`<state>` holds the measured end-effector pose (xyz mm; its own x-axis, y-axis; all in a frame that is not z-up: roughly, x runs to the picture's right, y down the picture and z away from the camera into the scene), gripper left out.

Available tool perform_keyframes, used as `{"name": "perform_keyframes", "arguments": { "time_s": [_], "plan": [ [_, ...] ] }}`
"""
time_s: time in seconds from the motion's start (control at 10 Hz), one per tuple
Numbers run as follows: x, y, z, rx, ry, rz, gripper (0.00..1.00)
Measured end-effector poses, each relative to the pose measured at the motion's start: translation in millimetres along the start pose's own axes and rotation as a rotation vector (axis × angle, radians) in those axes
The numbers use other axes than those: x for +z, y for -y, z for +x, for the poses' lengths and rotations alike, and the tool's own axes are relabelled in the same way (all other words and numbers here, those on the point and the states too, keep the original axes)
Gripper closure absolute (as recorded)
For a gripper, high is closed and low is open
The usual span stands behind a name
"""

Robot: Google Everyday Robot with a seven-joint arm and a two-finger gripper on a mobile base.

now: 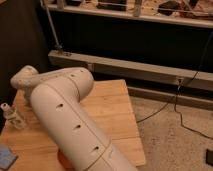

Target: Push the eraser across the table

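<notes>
Camera view: one picture, looking down past the robot's big white arm (pixel 65 120) at the tabletop (pixel 112 107).
Arm: fat and pale, with small dark holes. It bends at an elbow near the far left and covers much of the wood.
Claw: not seen anywhere; the arm's own body hides the end of it, so nobody can say if it is open or closed.
Eraser: not seen either. It may lie under the arm or past the edge of the picture.
Small bottle: a little white bottle (pixel 13 116) stands upright at the left side, just beside the arm.
Blue pad: a flat blue pad (pixel 6 156) lies at the near left corner.
Orange thing: a bit of orange (pixel 64 159) peeks out under the arm near the front; probably something round, but too little shows to be sure.
What could go wrong: the arm sits close to the bottle, so a sideways move could tip it. A blind push could shove the wrong thing, or slide the eraser off the edge.
Tabletop: light wooden planks, pale yellow-brown, smooth, so flat things should slide easily.
Room: speckled floor (pixel 175 135) on the right with black cables (pixel 187 102) across it, and a dark wall with a metal rail (pixel 140 70) behind.
</notes>
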<state>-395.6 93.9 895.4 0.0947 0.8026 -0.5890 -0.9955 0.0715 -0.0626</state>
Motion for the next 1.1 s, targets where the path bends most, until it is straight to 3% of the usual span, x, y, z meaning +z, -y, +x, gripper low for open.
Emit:
{"name": "perform_keyframes", "arguments": {
  "time_s": [0.3, 0.5, 0.8, 1.1],
  "plan": [
    [-5, 5, 12, 0.003, -0.027, 0.01, 0.42],
    [-11, 14, 28, 0.01, -0.055, 0.01, 0.61],
    [-11, 12, 47, -0.003, -0.079, 0.0, 0.62],
    [-16, 5, 48, -0.013, -0.07, -0.006, 0.62]
  ]
}}
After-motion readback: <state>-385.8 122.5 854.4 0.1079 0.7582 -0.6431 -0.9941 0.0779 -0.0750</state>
